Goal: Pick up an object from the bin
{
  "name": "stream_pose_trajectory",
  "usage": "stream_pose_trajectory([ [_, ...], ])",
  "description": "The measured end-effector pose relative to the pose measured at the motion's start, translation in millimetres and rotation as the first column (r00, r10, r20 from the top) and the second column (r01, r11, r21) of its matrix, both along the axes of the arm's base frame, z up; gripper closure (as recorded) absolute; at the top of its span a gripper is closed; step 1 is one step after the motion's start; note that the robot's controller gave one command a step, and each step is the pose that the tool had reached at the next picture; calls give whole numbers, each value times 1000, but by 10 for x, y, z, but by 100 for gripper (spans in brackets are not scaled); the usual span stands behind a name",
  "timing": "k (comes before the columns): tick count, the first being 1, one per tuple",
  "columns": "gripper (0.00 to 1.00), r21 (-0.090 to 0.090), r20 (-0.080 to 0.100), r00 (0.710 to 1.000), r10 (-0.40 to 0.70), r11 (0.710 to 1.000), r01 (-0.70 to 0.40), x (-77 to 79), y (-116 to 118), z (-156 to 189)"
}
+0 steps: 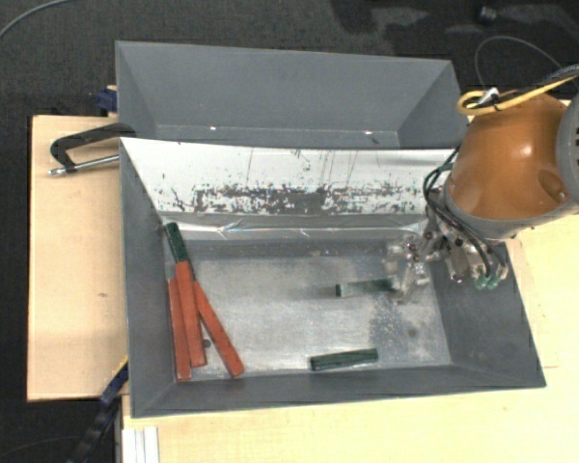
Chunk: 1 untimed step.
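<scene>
The gripper [405, 274], open or closed I can't tell, sits at the small dark-green stick's [363, 288] end; it should centre first.

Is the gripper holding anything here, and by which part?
Cannot be told: the gripper sits at the right end of a small dark green stick.

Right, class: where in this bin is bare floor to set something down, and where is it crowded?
Bare: the grey metal bin's floor between the orange-red flat sticks at left and the short dark green rod mid-right. Crowded: around the hand, beside that rod.
</scene>
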<state>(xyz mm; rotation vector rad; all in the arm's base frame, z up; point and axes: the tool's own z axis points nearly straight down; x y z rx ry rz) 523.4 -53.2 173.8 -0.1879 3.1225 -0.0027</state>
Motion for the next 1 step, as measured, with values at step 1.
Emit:
stream_pose_trajectory([
  [1,100,-2,3,998,-56,998,56,113,-478,1203],
])
